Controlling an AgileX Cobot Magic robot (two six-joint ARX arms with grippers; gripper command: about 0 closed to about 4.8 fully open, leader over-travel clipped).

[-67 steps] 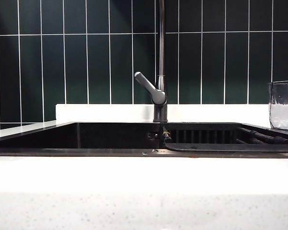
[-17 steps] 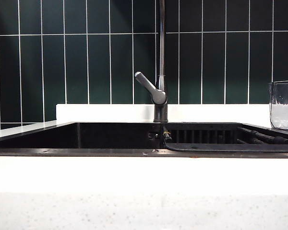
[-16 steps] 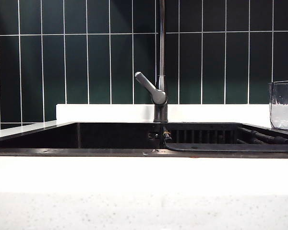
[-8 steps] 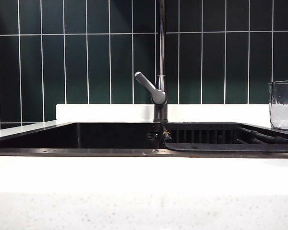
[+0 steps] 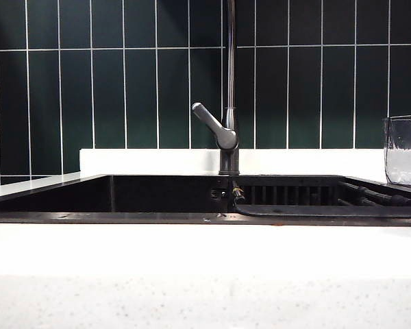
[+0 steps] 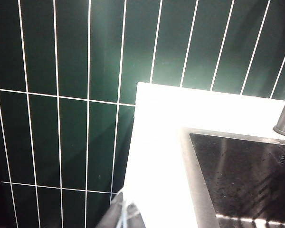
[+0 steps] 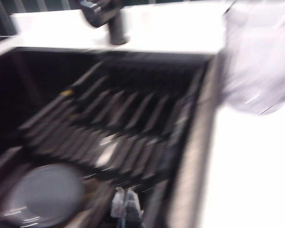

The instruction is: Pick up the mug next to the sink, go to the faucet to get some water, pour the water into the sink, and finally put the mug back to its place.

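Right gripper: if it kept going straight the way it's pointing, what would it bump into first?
Probably the ribbed rack in the sink. The right gripper shows only as shut tips at the picture's edge, aimed over the rack, with the mug off to one side. The picture is blurry, so depth is uncertain.

The sink (image 5: 164, 195) is sitting sunk into the table (image 5: 205, 260), running nearly the whole width of the exterior view. The faucet (image 5: 228, 103) is standing upright behind the sink's back rim, about midway along it, with its lever handle (image 5: 209, 122) slanting up toward the left. The ribbed rack (image 5: 294, 192) is lying inside the sink's right half. The mug (image 5: 404, 151) is standing upright on the table just right of the sink, level with its back edge. The tiled wall (image 5: 89, 82) is rising behind everything. In the right wrist view, a round drain (image 7: 42, 197) is lying in the sink bottom before the rack.
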